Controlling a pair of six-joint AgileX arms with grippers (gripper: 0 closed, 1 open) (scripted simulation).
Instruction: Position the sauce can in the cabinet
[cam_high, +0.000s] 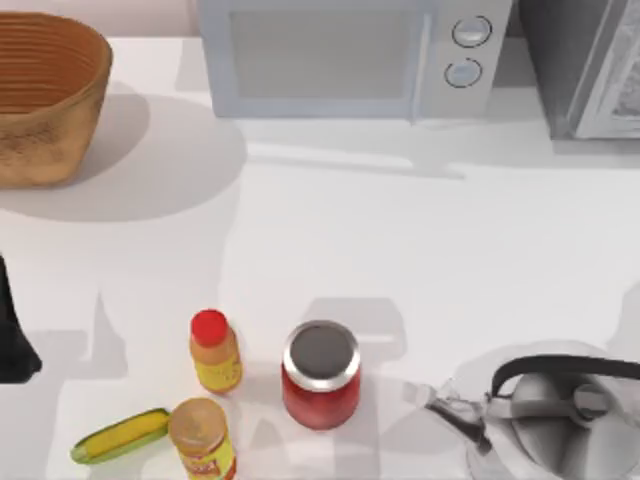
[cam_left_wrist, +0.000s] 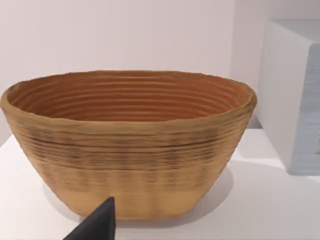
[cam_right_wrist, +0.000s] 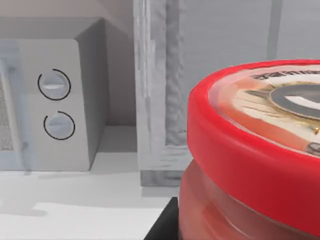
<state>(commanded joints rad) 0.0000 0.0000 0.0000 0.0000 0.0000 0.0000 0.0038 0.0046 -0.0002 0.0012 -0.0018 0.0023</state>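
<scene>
The sauce can (cam_right_wrist: 260, 150), red with a red-rimmed top and a grey pull-tab centre, looms very close in the right wrist view and looks tilted. One dark finger (cam_right_wrist: 164, 226) of my right gripper shows against its side, so the gripper appears shut on the can. Beyond it stands the grey cabinet (cam_right_wrist: 220, 75), just right of the white microwave (cam_right_wrist: 55, 105). From above, the cabinet (cam_high: 585, 70) sits at the back right corner. My left arm (cam_high: 14, 330) is parked at the table's left edge, one fingertip (cam_left_wrist: 97, 226) showing before the basket.
A woven basket (cam_high: 45, 100) stands at the back left, the microwave (cam_high: 330, 55) at the back middle. Near the front are a yellow bottle with a red cap (cam_high: 214, 350), a wide red jar (cam_high: 321, 375), another bottle (cam_high: 203, 438), a corn cob (cam_high: 120, 436) and a kettle (cam_high: 560, 410).
</scene>
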